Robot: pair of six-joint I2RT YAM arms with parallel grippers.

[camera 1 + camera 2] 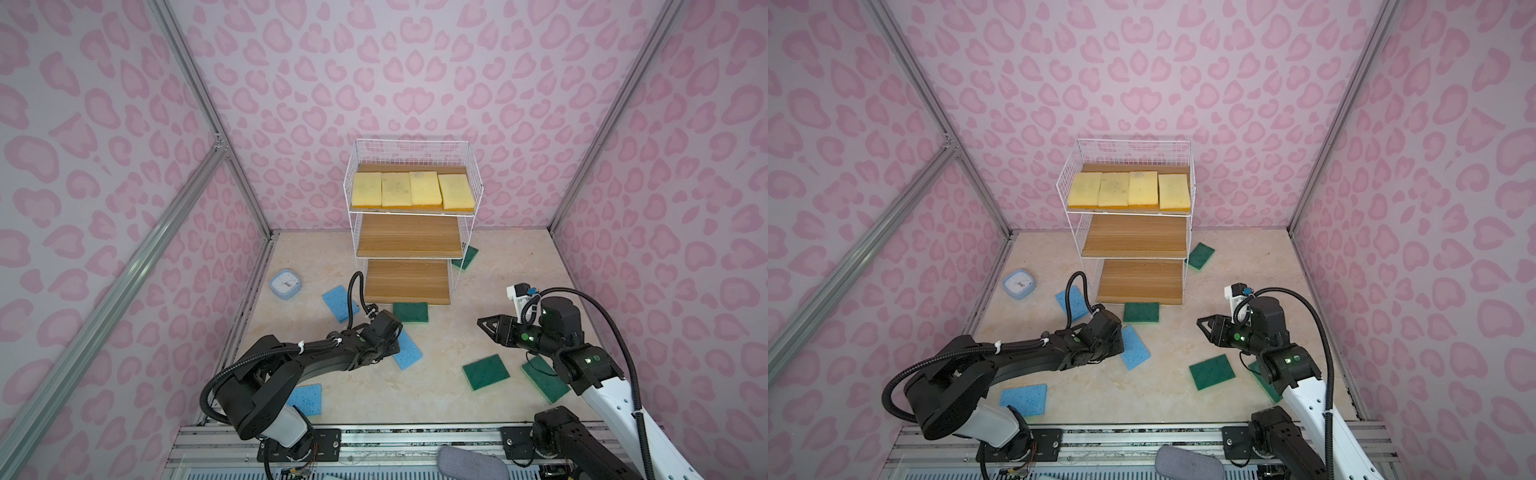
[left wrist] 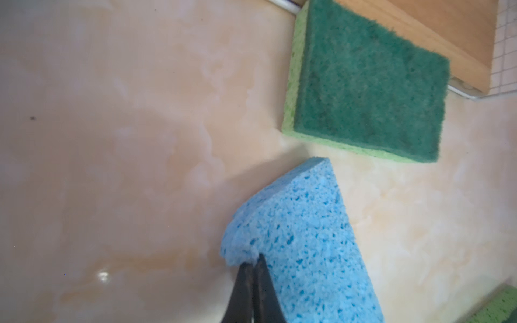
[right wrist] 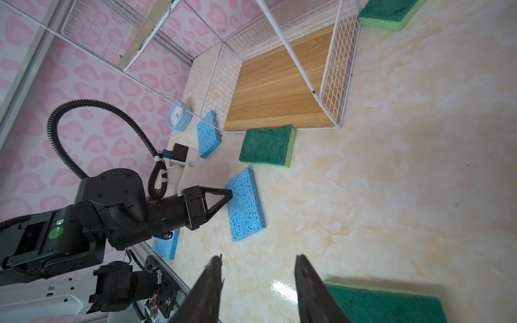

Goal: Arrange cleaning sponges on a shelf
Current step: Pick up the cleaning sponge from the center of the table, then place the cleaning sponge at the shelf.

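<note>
Several pale yellow sponges (image 1: 413, 189) lie side by side on the top board of the white wire shelf (image 1: 409, 237); its two lower boards are bare. My left gripper (image 2: 253, 261) is shut on the edge of a light blue sponge (image 2: 302, 237), which lies on the floor in front of the shelf (image 3: 275, 92) and is also in the right wrist view (image 3: 246, 207). Two other blue sponges (image 1: 334, 301) (image 1: 307, 397) and several green ones (image 1: 410, 311) (image 1: 486, 371) lie loose on the floor. My right gripper (image 1: 486, 330) hovers open and empty above the floor, next to a green sponge (image 3: 391, 304).
A small light-blue clock (image 1: 285, 282) sits on the floor left of the shelf. One green sponge (image 1: 465, 257) lies beside the shelf's right foot, another (image 1: 544, 376) partly under my right arm. Pink patterned walls close in three sides; a metal rail (image 1: 395, 436) runs along the front.
</note>
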